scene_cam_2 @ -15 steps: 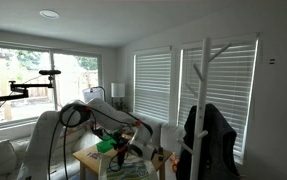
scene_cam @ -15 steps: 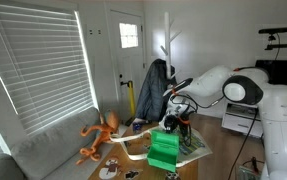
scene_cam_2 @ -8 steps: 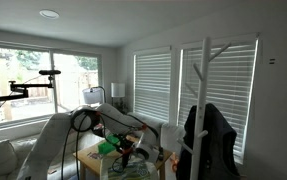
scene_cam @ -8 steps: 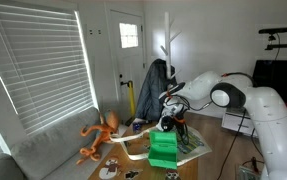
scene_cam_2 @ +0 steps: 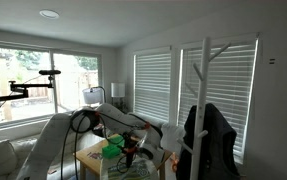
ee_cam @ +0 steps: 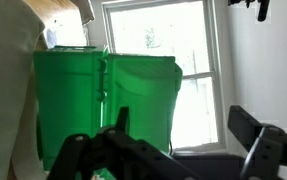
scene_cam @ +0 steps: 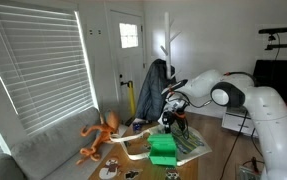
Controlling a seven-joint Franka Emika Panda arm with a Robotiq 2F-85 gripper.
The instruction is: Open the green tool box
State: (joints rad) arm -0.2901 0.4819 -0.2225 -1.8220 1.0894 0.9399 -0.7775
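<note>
The green tool box [scene_cam: 164, 150] stands on the small table, also in the exterior view from the window side [scene_cam_2: 113, 150]. In the wrist view the green tool box [ee_cam: 103, 100] fills the left and middle as two green panels joined at an upright seam. My gripper [scene_cam: 172, 120] hangs just above and behind it. The wrist view shows the gripper [ee_cam: 183, 125] open, its dark fingers [ee_cam: 248, 125] wide apart. Only the box's right edge and the bright window show between them. I cannot tell if the left finger touches the box.
An orange many-legged toy [scene_cam: 100, 135] lies on the grey sofa [scene_cam: 43, 150] beside the low wooden table [scene_cam: 198, 150]. A coat rack with a dark jacket [scene_cam: 155, 85] stands behind the table. A white cabinet [scene_cam: 238, 122] is at the right.
The gripper's jaws have opened. The green box now looks lower and flatter on the table than half a second ago. The arm's elbow shifted earlier and then stayed.
</note>
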